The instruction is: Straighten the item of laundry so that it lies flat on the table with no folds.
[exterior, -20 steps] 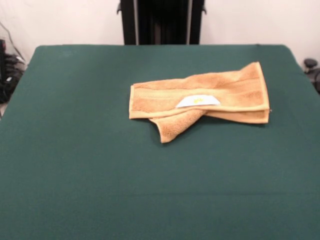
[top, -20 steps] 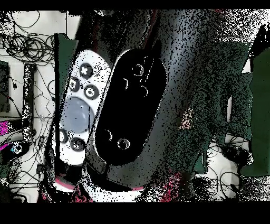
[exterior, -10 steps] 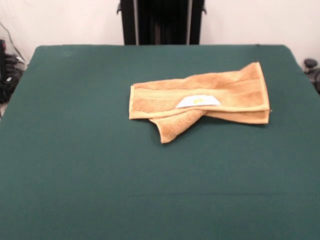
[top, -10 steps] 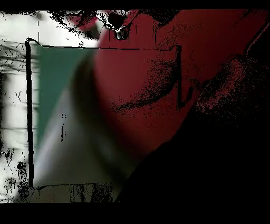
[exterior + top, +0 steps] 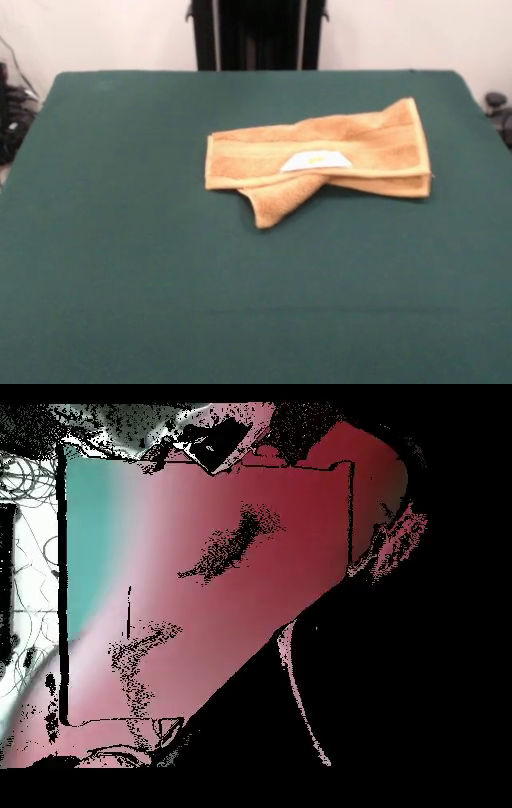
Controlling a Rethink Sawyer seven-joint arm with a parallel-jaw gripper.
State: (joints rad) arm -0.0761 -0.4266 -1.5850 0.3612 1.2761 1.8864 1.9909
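The item of laundry, an orange-tan terry towel, lies folded over on the table, right of centre and toward the far side in the front view. Its border band runs along the near fold, with a white label on top. A twisted corner sticks out toward the near side. No gripper shows in the front view, but its fingers show dark at the top of the overhead view. In the overhead view the towel is hidden behind the arm's red body, which fills most of the picture close to the camera.
The arm's black pedestal stands behind the table's far edge. Cables and dark gear lie off the left side of the table. In the overhead view a strip of green table shows at the left.
The towel has not moved. In the overhead view the arm's red body has swung across the camera and now covers more of the table.
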